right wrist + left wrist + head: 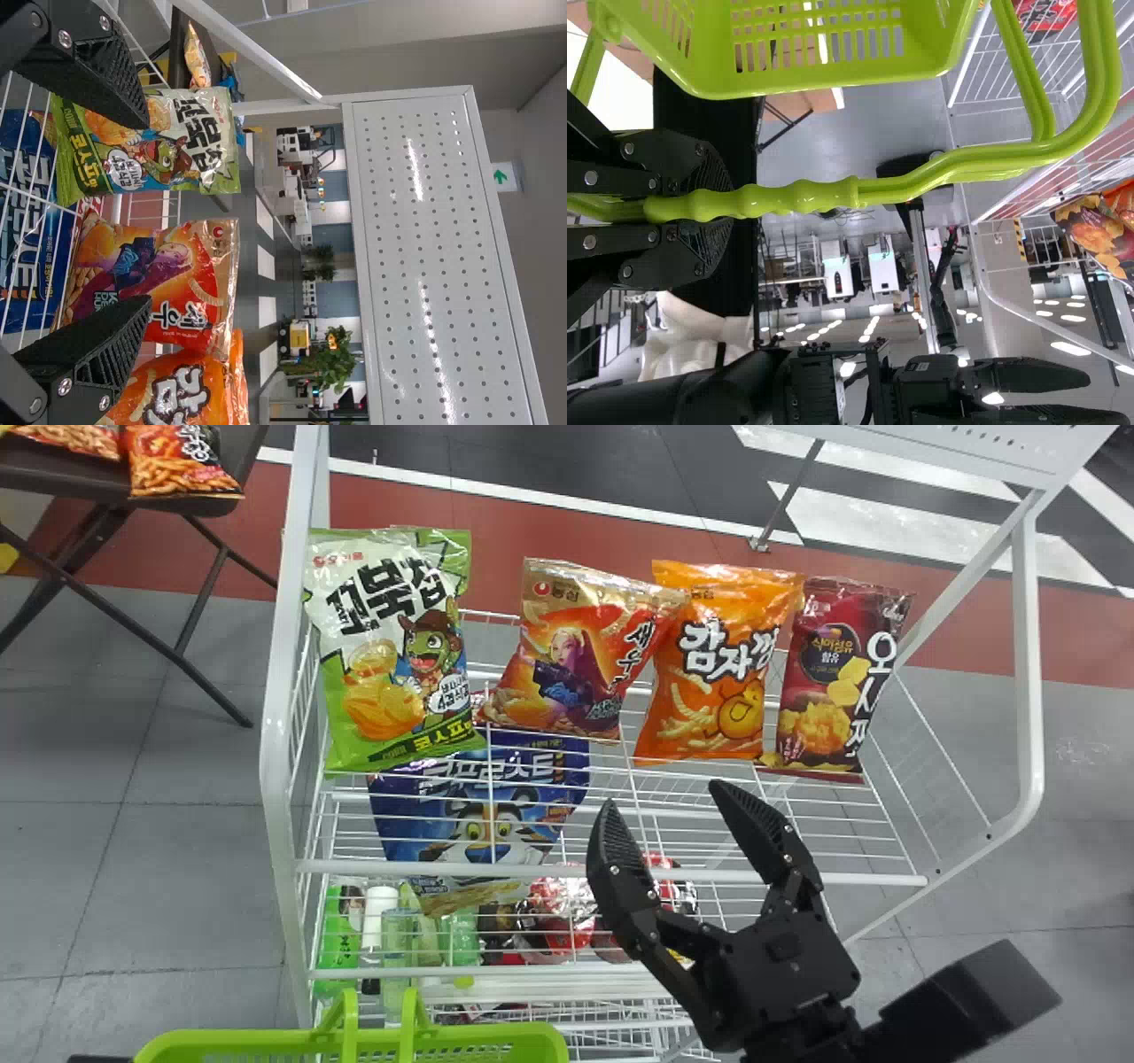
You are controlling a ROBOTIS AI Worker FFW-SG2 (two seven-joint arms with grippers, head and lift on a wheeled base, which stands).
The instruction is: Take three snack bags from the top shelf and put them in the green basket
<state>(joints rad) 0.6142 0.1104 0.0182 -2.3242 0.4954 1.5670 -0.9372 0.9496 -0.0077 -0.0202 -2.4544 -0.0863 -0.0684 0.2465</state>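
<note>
In my head view, nearest me at seven o'clock is the green basket [523, 1036]; my left gripper [718, 205] is closed around its handle [793, 197]. Toward five o'clock, my right gripper [664, 797] has its two black fingers spread wide, with nothing between them. A white front rail [496, 871] crosses before the top shelf. Lower, at eight o'clock, a blue bag [478, 815] shows through the wires. Beyond the rail, on the top shelf, stand four snack bags: green [390, 691] at ten o'clock, gold-and-red [567, 682] at twelve, orange [709, 691] at two, dark red [824, 708] toward three. Farther off, at ten, more bags [182, 460] lie on a dark surface [177, 506].
</note>
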